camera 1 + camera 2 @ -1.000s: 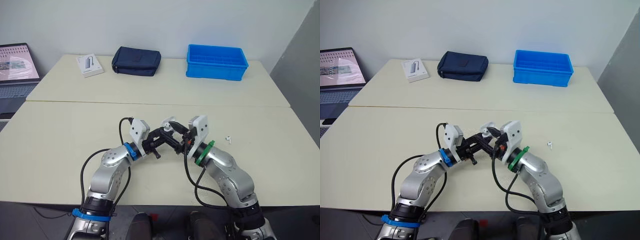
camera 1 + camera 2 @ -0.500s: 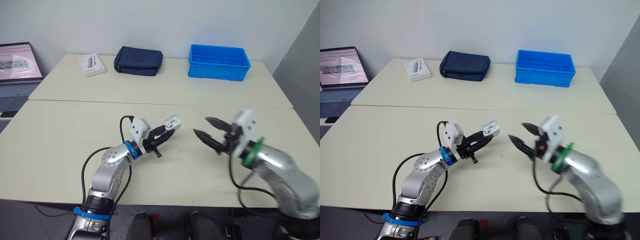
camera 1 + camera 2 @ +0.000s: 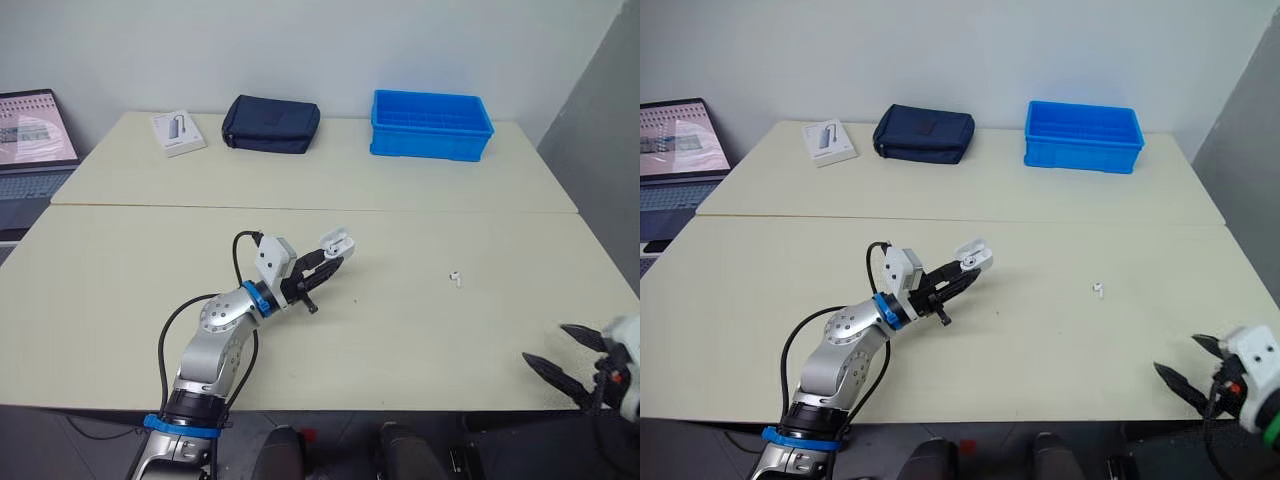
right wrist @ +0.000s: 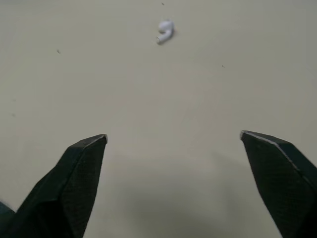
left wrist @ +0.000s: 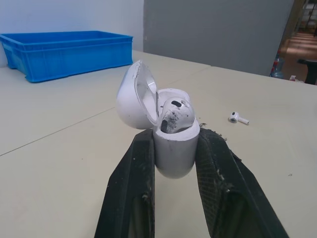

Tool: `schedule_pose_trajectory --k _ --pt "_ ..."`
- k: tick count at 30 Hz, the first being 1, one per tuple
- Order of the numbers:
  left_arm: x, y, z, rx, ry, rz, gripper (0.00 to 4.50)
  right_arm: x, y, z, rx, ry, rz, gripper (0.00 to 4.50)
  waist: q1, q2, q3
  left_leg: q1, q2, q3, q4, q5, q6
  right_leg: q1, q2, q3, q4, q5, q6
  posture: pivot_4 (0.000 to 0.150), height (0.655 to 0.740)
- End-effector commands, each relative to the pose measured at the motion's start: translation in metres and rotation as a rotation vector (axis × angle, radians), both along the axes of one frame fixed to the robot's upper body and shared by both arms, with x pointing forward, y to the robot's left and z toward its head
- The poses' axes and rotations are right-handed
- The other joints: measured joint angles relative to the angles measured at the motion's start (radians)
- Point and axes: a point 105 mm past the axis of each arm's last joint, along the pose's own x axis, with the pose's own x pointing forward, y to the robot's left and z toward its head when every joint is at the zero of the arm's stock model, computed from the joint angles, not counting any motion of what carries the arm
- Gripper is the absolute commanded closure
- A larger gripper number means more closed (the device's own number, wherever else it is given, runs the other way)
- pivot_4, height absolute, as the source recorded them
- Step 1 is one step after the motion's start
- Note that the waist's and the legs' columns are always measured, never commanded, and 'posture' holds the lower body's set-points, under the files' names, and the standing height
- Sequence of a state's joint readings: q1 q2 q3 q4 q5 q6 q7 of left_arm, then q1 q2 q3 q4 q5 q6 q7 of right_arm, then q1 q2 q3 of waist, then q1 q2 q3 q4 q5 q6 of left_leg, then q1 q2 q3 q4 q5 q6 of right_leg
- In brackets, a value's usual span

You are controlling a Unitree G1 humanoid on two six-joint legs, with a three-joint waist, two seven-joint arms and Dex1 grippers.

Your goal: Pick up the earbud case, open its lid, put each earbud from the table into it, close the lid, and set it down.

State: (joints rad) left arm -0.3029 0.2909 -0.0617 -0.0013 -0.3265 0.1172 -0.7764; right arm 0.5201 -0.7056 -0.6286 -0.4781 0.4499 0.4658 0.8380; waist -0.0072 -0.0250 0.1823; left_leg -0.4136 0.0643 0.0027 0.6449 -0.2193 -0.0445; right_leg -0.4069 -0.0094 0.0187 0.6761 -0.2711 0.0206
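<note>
My left gripper point(image 3: 322, 266) is shut on the white earbud case point(image 5: 173, 139), held a little above the middle of the table. The lid point(image 5: 134, 95) stands open, and one earbud point(image 5: 174, 111) sits inside. A second white earbud point(image 3: 456, 277) lies on the table to the right, also seen as the earbud point(image 4: 165, 30) ahead of the right fingers. My right gripper point(image 3: 560, 353) is open and empty near the table's front right edge, well short of that earbud.
At the back of the far table stand a blue bin point(image 3: 431, 124), a dark blue pouch point(image 3: 271, 124) and a small white box point(image 3: 178, 131). A laptop point(image 3: 32, 135) sits at the far left.
My right gripper has pulled away from the case, swinging right and back to the front right edge. The left gripper still holds the open case.
</note>
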Motion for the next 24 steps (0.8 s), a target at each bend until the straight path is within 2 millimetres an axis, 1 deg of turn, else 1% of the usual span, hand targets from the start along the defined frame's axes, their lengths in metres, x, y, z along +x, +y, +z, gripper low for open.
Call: schedule_pose_trajectory --k 1,5,7,9,12,14,17,19,24 --pt "-0.002 0.001 0.008 0.001 -0.05 -0.003 3.72 0.002 0.002 0.013 -0.033 -0.063 0.031 0.0 0.0 0.0 0.0 0.0 0.0 0.0 0.0 0.0 0.0 0.0 0.0 0.0 0.0 0.0 0.0 0.15 0.7357" --pt "-0.001 0.001 0.007 0.009 -0.051 -0.003 3.72 0.017 0.022 0.019 -0.03 -0.1 0.087 0.0 -0.001 0.0 0.0 0.0 0.0 0.0 0.0 0.0 0.0 0.0 0.0 0.0 0.0 0.0 0.001 0.15 0.7357" --pt "-0.001 0.001 0.007 0.01 -0.051 -0.002 3.72 0.028 0.031 0.019 -0.034 -0.112 0.096 0.0 -0.001 0.0 0.0 0.0 0.0 0.0 0.0 0.0 0.0 0.0 0.0 0.0 0.0 0.001 0.001 0.15 0.7357" --pt "-0.001 0.001 0.005 0.011 -0.05 -0.003 3.72 0.042 0.041 0.017 -0.034 -0.119 0.101 0.0 0.0 0.0 0.0 0.0 0.0 -0.001 0.0 0.0 0.0 0.0 0.0 -0.001 0.0 0.001 0.001 0.15 0.7357" --pt "-0.003 -0.001 0.004 0.013 -0.048 -0.014 3.72 0.065 0.052 0.011 -0.039 -0.124 0.085 0.0 0.001 0.0 0.0 -0.001 0.0 0.0 0.0 0.0 0.0 0.0 0.0 0.0 0.0 0.001 0.001 0.15 0.7357" --pt "-0.003 -0.003 0.004 0.019 -0.05 -0.024 3.72 0.082 0.054 0.011 -0.047 -0.146 0.055 0.0 0.002 0.0 0.0 -0.001 0.0 -0.001 0.0 0.0 0.0 0.0 0.0 -0.001 0.0 0.001 0.001 0.15 0.7357" --pt "-0.002 -0.003 0.004 0.02 -0.05 -0.022 3.72 0.107 0.06 0.012 -0.006 -0.171 0.006 0.0 0.002 0.0 0.0 -0.001 0.0 0.0 0.0 0.0 0.0 0.0 0.0 0.0 0.0 0.001 0.001 0.15 0.7357" --pt "-0.002 -0.003 0.004 0.021 -0.05 -0.022 3.72 0.121 0.062 0.011 0.032 -0.174 -0.035 0.0 0.002 0.0 0.0 -0.001 0.0 0.0 0.0 0.0 0.0 0.0 0.0 -0.001 0.0 0.001 0.001 0.15 0.7357" --pt "-0.003 -0.002 0.005 0.022 -0.051 -0.018 3.72 0.138 0.068 0.002 0.04 -0.158 -0.055 0.0 0.003 0.0 0.0 -0.001 0.0 0.0 -0.001 0.0 0.0 0.0 0.0 -0.001 0.0 0.0 0.001 0.15 0.7357"
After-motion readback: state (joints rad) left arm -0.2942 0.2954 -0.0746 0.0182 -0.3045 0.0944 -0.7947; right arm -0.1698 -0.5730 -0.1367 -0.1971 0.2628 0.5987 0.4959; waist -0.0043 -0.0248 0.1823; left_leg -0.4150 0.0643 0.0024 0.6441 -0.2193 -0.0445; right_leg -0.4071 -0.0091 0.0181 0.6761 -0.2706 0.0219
